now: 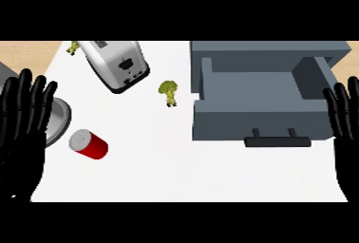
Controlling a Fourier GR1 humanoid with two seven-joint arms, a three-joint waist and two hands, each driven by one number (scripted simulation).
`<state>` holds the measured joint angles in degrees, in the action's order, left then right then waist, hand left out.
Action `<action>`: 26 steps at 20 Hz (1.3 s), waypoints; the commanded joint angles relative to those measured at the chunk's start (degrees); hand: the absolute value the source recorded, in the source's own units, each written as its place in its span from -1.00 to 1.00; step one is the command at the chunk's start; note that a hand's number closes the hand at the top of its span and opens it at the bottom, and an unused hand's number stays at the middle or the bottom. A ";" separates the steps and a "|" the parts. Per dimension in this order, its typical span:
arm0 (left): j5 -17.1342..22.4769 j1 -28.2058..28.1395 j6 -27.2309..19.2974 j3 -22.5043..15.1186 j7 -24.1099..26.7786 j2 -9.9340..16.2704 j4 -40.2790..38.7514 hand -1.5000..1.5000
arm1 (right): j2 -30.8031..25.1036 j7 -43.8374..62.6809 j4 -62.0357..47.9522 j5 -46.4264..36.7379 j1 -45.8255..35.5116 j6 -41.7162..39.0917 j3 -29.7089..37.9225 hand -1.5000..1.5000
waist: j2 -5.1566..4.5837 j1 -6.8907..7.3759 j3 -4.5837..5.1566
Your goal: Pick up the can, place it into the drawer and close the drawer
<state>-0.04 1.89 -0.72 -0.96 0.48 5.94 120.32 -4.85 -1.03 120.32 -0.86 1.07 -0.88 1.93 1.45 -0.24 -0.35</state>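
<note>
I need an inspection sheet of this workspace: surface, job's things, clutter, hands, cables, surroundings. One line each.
Surface: white counter, with wooden floor showing beyond its far edge.
Job's things: red can standing upright, front left; grey drawer pulled open, nothing seen inside, black handle facing front.
Clutter: toaster at the back; broccoli beside the drawer; round metal plate at left edge.
Hands: left hand and right hand both open, fingers up, resting at the edges.
Cables: nothing seen.
Surroundings: nothing else seen.

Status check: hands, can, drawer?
Left hand and right hand open, holding nothing. Red can on the counter, near left hand. Drawer open. Broccoli lies between.
</note>
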 commanded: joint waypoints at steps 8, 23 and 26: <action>18.09 -7.54 18.84 9.17 -5.61 14.22 -10.32 -1.00 | 2.53 9.22 -3.97 0.24 4.12 4.57 2.50 -1.00 | -2.04 -0.02 0.50; 36.74 -10.85 32.08 25.09 -13.40 21.32 -9.38 -1.00 | -3.33 13.05 4.78 11.86 12.32 -3.33 14.20 -1.00 | -1.38 0.18 0.35; 42.10 -15.57 34.78 30.49 -14.86 23.20 -7.93 -1.00 | -2.47 4.66 1.27 14.72 18.09 -8.13 16.68 -1.00 | -1.30 0.33 0.33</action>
<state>36.41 -11.40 30.52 24.48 -13.13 27.19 113.04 -6.08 5.49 122.07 9.87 16.88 -5.51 14.97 0.12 -0.02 -0.02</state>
